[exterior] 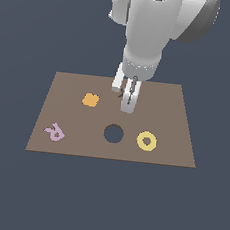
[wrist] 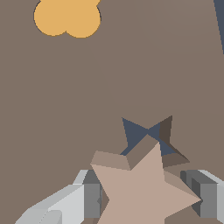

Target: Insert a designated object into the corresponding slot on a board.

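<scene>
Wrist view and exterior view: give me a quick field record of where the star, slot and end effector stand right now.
end effector: low over the far part of the board, fingers on either side of the star
star: tan, held between the fingers, partly covering the slot
slot: dark, star-shaped, partly visible past the star
seated: not yet; the star's points look offset from the slot's
other pieces: orange blob, yellow ring, pink piece, round hole

The board (exterior: 175,138) and star (wrist: 140,192) look matt and smooth; the arm (exterior: 145,35) has a soft sheen.
</scene>
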Controlling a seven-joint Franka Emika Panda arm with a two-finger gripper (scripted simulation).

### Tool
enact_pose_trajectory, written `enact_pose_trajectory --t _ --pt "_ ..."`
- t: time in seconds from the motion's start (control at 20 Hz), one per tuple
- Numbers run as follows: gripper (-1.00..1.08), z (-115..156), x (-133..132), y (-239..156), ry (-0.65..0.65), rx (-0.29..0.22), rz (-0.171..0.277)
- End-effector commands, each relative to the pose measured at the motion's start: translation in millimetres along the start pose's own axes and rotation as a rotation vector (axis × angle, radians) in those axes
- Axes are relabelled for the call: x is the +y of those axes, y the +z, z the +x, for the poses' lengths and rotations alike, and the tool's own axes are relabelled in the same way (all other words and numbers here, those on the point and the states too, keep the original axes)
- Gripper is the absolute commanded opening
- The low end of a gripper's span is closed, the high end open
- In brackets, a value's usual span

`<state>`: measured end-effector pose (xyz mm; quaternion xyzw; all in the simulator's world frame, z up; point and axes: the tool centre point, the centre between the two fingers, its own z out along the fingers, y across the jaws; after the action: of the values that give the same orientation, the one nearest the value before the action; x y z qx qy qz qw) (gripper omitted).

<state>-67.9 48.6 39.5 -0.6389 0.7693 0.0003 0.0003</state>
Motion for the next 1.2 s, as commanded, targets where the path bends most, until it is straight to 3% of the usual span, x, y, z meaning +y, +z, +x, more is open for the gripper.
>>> enact_pose_trajectory --t 0.0,0.5,1.15 --pt "-1.0 4.4 3.2 -0.4 0.074 0.0 0.0" --pt "-1.0 13.4 12.3 -1.0 0.239 0.0 0.0" --pt "-1.0 13.9 13.9 9.0 0.257 -0.001 -0.001"
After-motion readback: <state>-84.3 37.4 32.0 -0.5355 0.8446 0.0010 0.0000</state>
